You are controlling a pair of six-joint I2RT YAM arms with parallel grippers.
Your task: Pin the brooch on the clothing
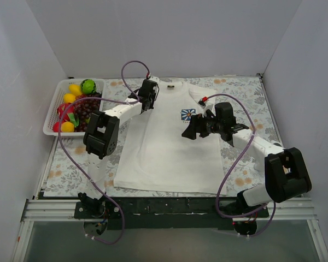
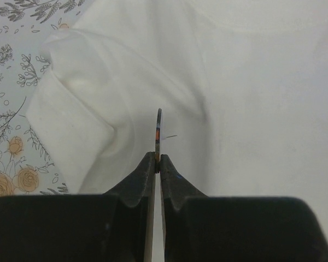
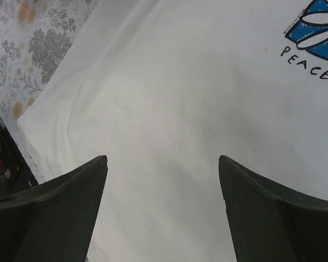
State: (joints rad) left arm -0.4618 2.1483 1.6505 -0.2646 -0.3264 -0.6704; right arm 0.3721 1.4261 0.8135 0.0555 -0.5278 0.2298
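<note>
1. Dark rail (image 1: 169, 206): runs along the T-shirt's near hem side and carries both arm bases.
2. Right gripper (image 3: 161, 164): over the T-shirt's chest, on the near side of the logo. Its two dark wedge-shaped fingers are spread wide with only bare fabric between them, and it holds nothing. Its wrist view shows the soft wrinkles in the cloth.
3. T-shirt (image 1: 164, 147): white, short-sleeved and matte, lying flat with its collar at the far end. It rests on a grey floral cloth (image 1: 246, 93).
4. Logo (image 1: 188, 114): a small square in blue and white on the T-shirt's chest. The lettering "PEACE" can be read only in the right wrist view.
5. Left gripper (image 2: 157, 161): over the T-shirt's shoulder beside the folded left sleeve, with its fingers pressed together on the brooch.
6. Brooch (image 2: 158, 131): a thin disc seen edge-on, standing up from the fingertips. The overhead view cannot make it out. Whether it touches the T-shirt cannot be told.
7. Basket (image 1: 52, 109): white lattice plastic, beyond the T-shirt's left sleeve. It holds dark grapes (image 1: 87, 106), yellow lemons (image 1: 69, 98) and a green fruit (image 1: 88, 85).
</note>
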